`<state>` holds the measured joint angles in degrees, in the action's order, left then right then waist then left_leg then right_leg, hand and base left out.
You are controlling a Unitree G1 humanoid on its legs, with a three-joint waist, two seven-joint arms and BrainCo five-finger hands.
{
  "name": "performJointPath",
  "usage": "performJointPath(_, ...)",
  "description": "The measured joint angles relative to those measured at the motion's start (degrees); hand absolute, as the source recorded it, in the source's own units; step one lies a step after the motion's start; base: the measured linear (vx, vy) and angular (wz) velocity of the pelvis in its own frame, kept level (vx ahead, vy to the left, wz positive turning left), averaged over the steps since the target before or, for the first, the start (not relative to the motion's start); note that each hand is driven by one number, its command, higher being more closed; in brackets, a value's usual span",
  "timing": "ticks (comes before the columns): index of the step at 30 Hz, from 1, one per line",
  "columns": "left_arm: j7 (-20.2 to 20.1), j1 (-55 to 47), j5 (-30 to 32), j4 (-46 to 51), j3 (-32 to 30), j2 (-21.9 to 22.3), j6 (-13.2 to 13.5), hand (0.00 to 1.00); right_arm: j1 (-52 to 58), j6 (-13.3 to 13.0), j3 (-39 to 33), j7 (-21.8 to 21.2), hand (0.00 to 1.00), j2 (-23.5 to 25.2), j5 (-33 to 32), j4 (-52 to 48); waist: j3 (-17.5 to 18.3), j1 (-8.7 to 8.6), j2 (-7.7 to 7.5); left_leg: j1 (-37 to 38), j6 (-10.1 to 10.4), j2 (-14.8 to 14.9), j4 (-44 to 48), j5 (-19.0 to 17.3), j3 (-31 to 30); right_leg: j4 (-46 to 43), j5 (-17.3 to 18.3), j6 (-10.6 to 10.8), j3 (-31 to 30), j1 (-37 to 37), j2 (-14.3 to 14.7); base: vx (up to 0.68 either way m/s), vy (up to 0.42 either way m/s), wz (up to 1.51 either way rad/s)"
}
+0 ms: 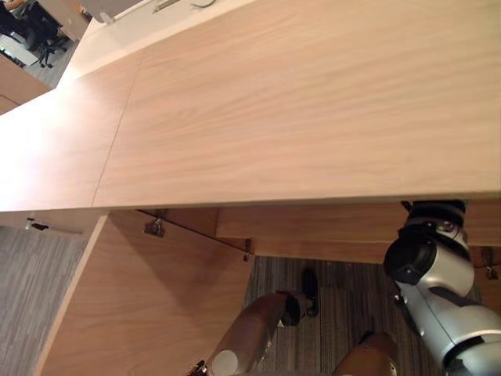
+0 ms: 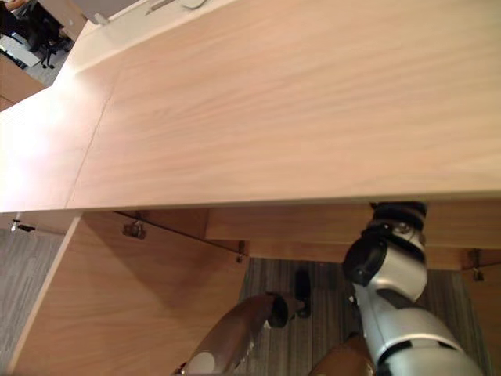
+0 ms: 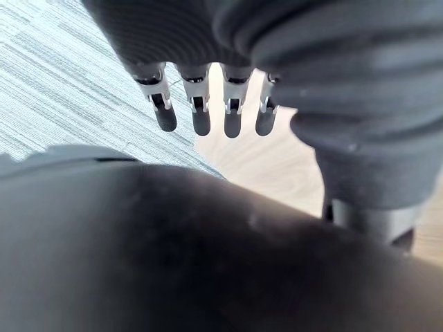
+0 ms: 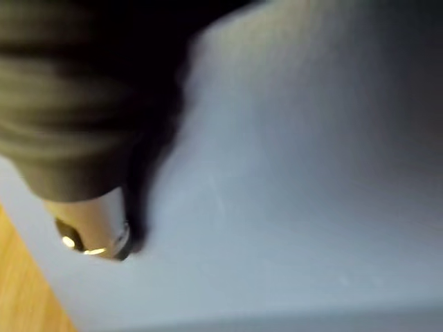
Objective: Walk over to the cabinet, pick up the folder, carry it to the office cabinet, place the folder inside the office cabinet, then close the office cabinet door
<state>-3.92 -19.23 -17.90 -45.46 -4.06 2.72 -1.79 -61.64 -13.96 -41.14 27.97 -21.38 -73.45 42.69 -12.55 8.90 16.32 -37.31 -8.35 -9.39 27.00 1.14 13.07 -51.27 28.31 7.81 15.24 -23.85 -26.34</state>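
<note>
Cabinet top [image 1: 297, 117] spans the head view. Open cabinet door [image 1: 149, 305] stands out below its front edge, at left. Floor [image 1: 344, 290] lies right of the door. Office chair [image 1: 43, 37] far behind, left.

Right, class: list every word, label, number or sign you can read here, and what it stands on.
None can be read. The wooden cabinet top is plain grain, its open door is bare, the pale folder by the right hand shows no print, and the carpet past the left hand is only striped.
</note>
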Motion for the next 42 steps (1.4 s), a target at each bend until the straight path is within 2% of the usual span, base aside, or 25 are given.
performJointPath(4,0.0,0.3,0.3,-0.5,0.0,0.0,0.0,0.00,-2.5,1.4,0.9,-0.4,0.00,-1.0,0.4,0.0,0.0,0.33,0.15,-2.0,0.5,1.3,0.0,0.8,1.8,-3.0,0.4,-0.2,-1.7,-4.1,0.1,-0.09,-0.024,-0.05)
performJointPath(9,0.0,1.1,0.4,-2.1,-0.2,-0.1,0.1,0.00,-3.4,2.5,2.7,-1.9,0.00,-2.1,0.5,0.0,0.1,0.35,0.32,-2.8,0.9,2.3,0.0,1.1,3.0,-4.0,0.5,-0.4,-2.4,-5.8,0.4,-0.02,-0.009,-0.03)
performJointPath(19,-0.2,2.1,0.9,-2.4,-1.8,-0.2,0.0,0.00,-3.5,6.9,5.6,-10.3,0.00,-5.4,5.3,2.7,0.2,-0.26,0.46,-2.0,0.7,2.7,-1.1,2.1,4.0,-3.9,0.3,-0.2,-2.8,-5.9,0.5,0.03,-0.012,-0.02)
performJointPath(24,-0.4,2.4,1.9,-2.5,-2.0,-0.2,0.0,0.00,-3.5,9.5,10.5,-13.3,0.00,-7.7,7.5,4.3,0.4,-0.31,0.31,0.0,1.2,2.7,-5.0,1.8,5.5,-2.4,-0.7,-1.0,-2.6,-5.5,0.3,0.00,0.000,0.00)
performJointPath(25,-0.4,2.7,1.9,-2.7,-2.4,-0.2,0.0,0.00,-3.5,9.8,11.0,-13.5,0.00,-8.0,7.7,4.5,0.4,-0.49,0.26,-0.4,0.3,3.2,-1.3,1.0,6.6,-2.2,-0.8,-1.1,-2.6,-5.3,-0.3,0.09,-0.001,-0.06)
performJointPath(26,-0.5,2.8,1.9,-3.5,-2.9,-0.2,0.0,0.00,-3.5,10.1,11.5,-13.7,0.00,-7.8,8.2,5.0,0.6,-0.49,0.49,-0.2,-0.7,3.9,1.3,-0.9,6.8,-3.3,-0.4,-0.7,-2.8,-5.2,0.1,0.11,0.006,-0.05)
performJointPath(27,-0.6,3.3,2.2,-3.8,-3.1,-0.3,0.0,0.00,-3.5,10.2,11.5,-13.9,0.00,-7.9,8.6,5.1,0.7,-0.63,0.44,-0.2,-0.8,3.7,1.3,-0.9,6.8,-3.4,-0.3,-0.6,-3.1,-5.2,0.0,0.14,0.012,-0.01)
performJointPath(30,-1.0,3.9,2.3,-3.5,-4.1,-0.3,0.1,0.00,-3.5,11.1,11.8,-15.0,0.00,-8.4,9.6,6.3,1.2,-0.69,0.54,-0.3,-0.5,3.5,0.6,-0.6,6.8,-3.3,-0.4,-0.7,-2.9,-5.4,-0.1,0.05,0.020,0.06)
performJointPath(35,-1.4,3.9,2.4,-3.5,-4.2,-0.3,0.0,0.00,-3.5,13.8,14.0,-16.1,0.00,-8.1,13.1,9.4,1.9,-0.61,0.34,1.1,1.6,2.8,-3.6,1.3,6.8,-2.2,-1.4,-0.9,-2.9,-5.8,-0.1,0.01,0.004,0.01)
performJointPath(42,-1.6,3.9,2.8,-3.5,-4.2,-0.3,0.0,0.00,-2.7,14.1,14.3,-16.8,0.00,-7.3,13.7,10.0,2.1,-0.51,0.32,1.3,1.4,2.8,-3.9,1.7,6.7,-2.2,-1.4,-0.9,-2.9,-5.7,0.0,0.02,0.001,0.00)
